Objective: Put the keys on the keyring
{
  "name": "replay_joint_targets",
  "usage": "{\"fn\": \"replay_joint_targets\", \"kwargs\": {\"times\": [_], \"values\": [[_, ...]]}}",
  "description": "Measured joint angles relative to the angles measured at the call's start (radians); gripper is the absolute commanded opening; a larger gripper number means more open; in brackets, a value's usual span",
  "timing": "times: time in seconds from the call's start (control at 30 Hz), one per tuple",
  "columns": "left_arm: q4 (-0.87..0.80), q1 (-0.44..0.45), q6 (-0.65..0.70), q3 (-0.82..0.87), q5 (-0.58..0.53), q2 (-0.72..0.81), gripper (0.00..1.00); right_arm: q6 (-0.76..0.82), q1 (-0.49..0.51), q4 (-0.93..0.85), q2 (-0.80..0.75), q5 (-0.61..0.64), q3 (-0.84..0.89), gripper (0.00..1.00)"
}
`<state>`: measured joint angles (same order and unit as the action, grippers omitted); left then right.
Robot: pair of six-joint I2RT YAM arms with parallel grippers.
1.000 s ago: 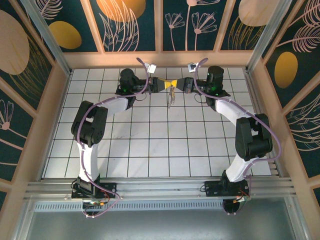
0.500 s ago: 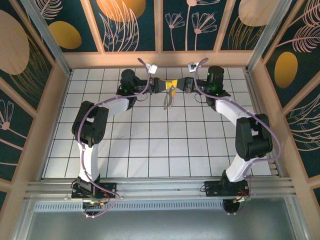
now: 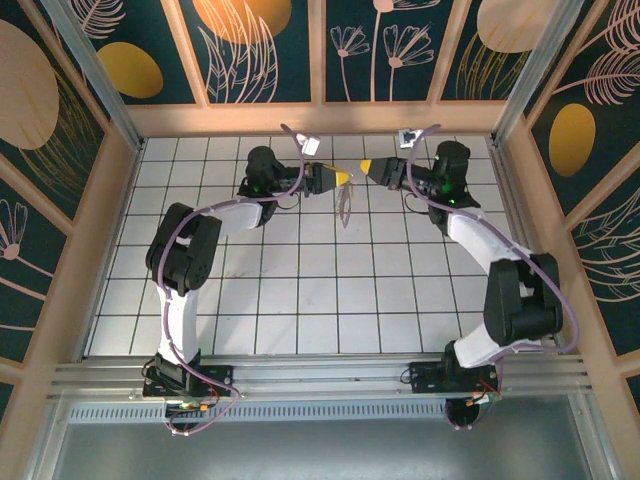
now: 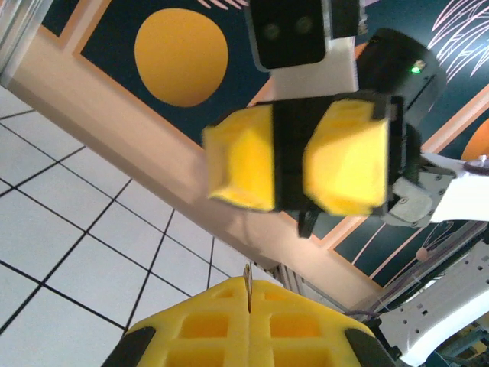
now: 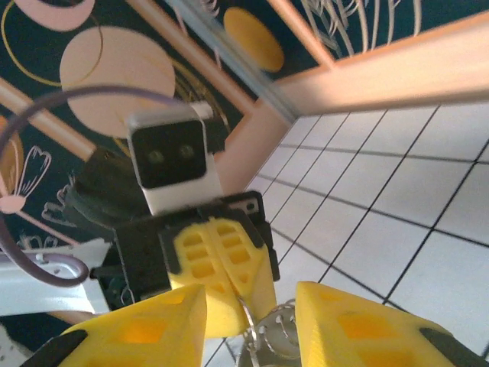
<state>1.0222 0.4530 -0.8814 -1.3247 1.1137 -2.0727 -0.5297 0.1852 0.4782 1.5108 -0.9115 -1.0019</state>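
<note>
2 arms face tip-to-tip: left gripper point(image 3: 345, 177) clamps the keyring point(image 3: 346, 205); right gripper point(image 3: 367, 166) parted.

Bright even light; faint shadows on white tiled floor point(image 3: 300, 290). Left wrist view: yellow-tipped right gripper point(image 4: 292, 157) motion-blurred.

A lab robot test cell; white gridded tile floor point(image 3: 300, 290) beneath the left claw point(image 3: 349, 177) and right claw point(image 3: 364, 165); painted floral wall panels point(image 3: 260, 50) in wooden frames point(image 3: 320, 118) beyond them; aluminium rails point(image 3: 320, 378) far behind.
</note>
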Motion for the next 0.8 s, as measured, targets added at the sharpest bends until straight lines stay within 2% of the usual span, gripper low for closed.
{"fn": "replay_joint_targets", "kwargs": {"times": [0.17, 0.33, 0.63, 0.8], "values": [[0.050, 0.001, -0.021, 0.036, -0.020, 0.017, 0.00, 0.011, -0.001, 0.046, -0.117, 0.085, 0.136, 0.41], [0.102, 0.001, -0.049, 0.063, -0.037, 0.044, 0.00, 0.038, 0.015, 0.085, -0.156, 0.170, 0.261, 0.43], [0.130, 0.002, -0.067, 0.079, -0.048, 0.051, 0.00, 0.143, 0.159, 0.104, -0.156, 0.317, 0.304, 0.43], [0.131, 0.004, -0.067, 0.082, -0.049, 0.055, 0.00, 0.173, 0.174, 0.110, -0.156, 0.346, 0.304, 0.44]]}}
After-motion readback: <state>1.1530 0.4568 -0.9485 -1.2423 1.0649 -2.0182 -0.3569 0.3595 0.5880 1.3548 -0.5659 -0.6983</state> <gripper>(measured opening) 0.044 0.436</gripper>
